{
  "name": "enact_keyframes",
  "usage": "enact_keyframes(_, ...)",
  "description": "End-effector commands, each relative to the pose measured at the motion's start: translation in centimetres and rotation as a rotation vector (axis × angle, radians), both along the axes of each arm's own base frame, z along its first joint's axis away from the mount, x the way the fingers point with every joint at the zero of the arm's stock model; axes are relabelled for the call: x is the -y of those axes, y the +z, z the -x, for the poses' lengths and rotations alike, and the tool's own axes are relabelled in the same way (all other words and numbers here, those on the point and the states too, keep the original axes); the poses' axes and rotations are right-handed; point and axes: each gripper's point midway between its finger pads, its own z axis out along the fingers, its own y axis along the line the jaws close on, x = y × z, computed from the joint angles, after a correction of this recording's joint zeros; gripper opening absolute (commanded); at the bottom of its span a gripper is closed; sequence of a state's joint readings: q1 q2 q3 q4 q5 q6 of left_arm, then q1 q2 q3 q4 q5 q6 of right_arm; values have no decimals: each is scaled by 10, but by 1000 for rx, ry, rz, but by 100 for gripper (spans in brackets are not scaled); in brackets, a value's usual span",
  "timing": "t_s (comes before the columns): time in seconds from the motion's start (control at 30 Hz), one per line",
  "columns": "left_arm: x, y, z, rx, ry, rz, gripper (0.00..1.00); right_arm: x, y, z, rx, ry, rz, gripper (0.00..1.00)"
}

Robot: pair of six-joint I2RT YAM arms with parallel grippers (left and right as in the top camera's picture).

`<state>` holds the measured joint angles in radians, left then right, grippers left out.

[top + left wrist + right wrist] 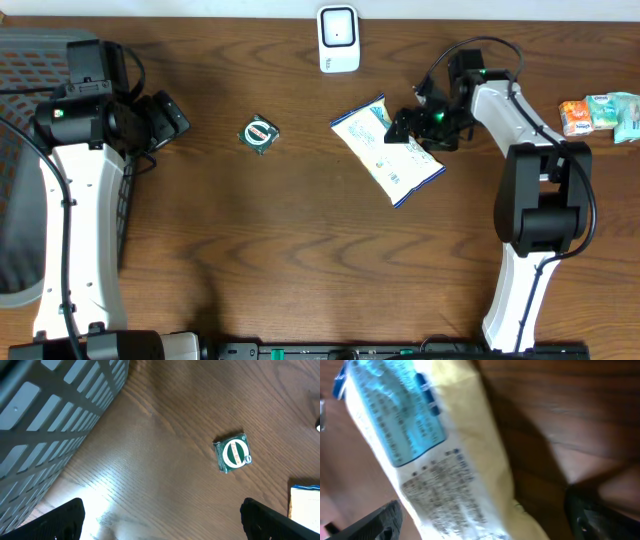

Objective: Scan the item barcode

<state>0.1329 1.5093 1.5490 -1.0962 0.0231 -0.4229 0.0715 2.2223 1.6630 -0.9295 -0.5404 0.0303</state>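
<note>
Overhead, the snack bag (385,150) lay flat on the table (300,260) near the scanner (338,38); the right gripper (412,128) hung over its edge, jaws spread wide, the left gripper (168,118) likewise spread

Beneath the right gripper (489,521), the cream-and-blue plastic snack pouch (445,460) is blurred, its print unreadable and both ends cut off. Ahead of the left gripper (167,522), the small green square packet (233,453) has lettering too small to read.

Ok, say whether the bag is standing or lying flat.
Lying flat: overhead, the bag spreads across the table, printed back facing up.
</note>
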Motion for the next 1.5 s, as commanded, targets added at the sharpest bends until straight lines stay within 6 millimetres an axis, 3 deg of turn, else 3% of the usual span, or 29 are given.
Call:
enact_keyframes(0.0, -2, 2, 0, 5, 12, -2, 98, -23, -7, 21, -28, 75, -73, 75)
enact_keyframes(0.13, -2, 2, 0, 5, 12, -2, 98, -29, -8, 25, -36, 88, -75, 25)
enact_keyframes(0.23, -2, 2, 0, 5, 12, -2, 98, -40, 0, 26, -39, 95, -152, 2)
enact_keyframes(0.47, -2, 2, 0, 5, 12, -2, 98, -70, 39, 17, 17, 117, -422, 1)
enact_keyframes(0.53, -2, 2, 0, 5, 12, -2, 98, -79, 57, 13, 74, 153, -524, 1)
enact_keyframes(0.57, -2, 2, 0, 5, 12, -2, 98, -86, 81, 9, 148, 194, -629, 1)
enact_keyframes(0.63, -2, 2, 0, 5, 12, -2, 98, -91, 104, 4, 228, 232, -696, 1)
enact_keyframes(0.97, -2, 2, 0, 5, 12, -2, 98, -96, 212, -20, 589, 308, -737, 1)
enact_keyframes(1.07, -2, 2, 0, 5, 12, -2, 98, -95, 236, -31, 655, 270, -718, 1)
enact_keyframes(1.27, -2, 2, 0, 5, 12, -2, 98, -96, 260, -42, 723, 221, -708, 1)
enact_keyframes(1.47, -2, 2, 0, 5, 12, -2, 97, -108, 260, -41, 709, 210, -706, 1)
